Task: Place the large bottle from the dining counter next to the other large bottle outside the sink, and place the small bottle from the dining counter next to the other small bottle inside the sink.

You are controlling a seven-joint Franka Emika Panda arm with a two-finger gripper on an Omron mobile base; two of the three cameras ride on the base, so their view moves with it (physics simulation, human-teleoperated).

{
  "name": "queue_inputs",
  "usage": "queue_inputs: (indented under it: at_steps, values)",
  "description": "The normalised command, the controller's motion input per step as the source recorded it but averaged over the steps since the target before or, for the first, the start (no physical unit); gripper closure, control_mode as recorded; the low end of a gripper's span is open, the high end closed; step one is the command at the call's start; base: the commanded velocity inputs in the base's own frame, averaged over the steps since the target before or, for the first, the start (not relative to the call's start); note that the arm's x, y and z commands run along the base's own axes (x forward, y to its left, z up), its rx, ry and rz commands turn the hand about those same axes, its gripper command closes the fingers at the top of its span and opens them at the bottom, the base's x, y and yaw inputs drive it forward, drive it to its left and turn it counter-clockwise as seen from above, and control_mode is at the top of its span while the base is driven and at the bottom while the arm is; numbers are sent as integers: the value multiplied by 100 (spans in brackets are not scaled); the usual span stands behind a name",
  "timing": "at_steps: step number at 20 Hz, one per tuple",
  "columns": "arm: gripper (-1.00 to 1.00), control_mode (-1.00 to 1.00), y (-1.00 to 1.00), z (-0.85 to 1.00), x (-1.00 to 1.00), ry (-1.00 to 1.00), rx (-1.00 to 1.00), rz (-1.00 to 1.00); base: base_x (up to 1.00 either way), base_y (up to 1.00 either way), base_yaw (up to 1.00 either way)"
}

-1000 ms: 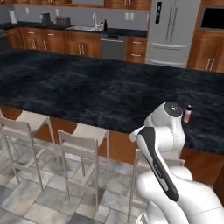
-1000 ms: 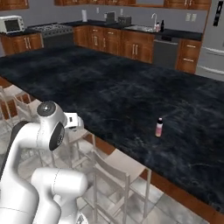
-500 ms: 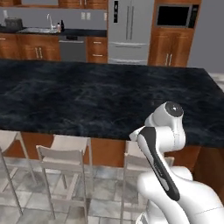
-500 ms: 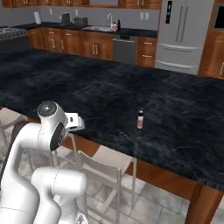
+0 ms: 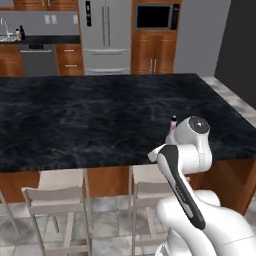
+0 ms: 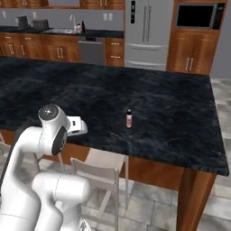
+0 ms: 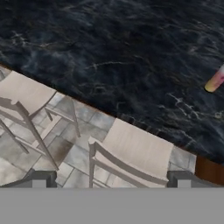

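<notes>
I see the small bottle point(image 6: 129, 118) standing upright on the dark marble bench point(image 6: 171, 108), long axis vertical, dark cap up, pinkish body with a yellowish base; in the right base view it sits close to the centre of the frame, a little toward the bench's near edge. In the left base view that bottle point(image 5: 173, 123) peeks out at about 11 o'clock from the arm's round elbow joint, only its lower part hidden behind it. In the hand view the bottle point(image 7: 215, 80) lies at about 2 o'clock, cut by the right edge, leaning across the frame because the camera is rolled. My arm is folded up tight, elbow high above the bench's near edge, the hand aimed down past the edge at the stools point(image 7: 131, 153) and tiled floor. The fingers point(image 7: 109, 178) stand wide apart, their dark tips at the bottom corners of the hand view, holding nothing and touching nothing. At 11 o'clock in the right base view, on the rear counter by the faucet, small bottles point(image 6: 80, 27) stand; I cannot tell their sizes.
</notes>
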Motion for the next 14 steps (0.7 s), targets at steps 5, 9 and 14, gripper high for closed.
queue_inputs:
  at_steps: [5,9,14]
  values:
    - [-100,100,0,0,0,0,0,0,0,6,-15]
    - [-100,100,0,0,0,0,0,0,10,1,-12]
    - [-100,100,0,0,0,0,0,0,14,0,-11]
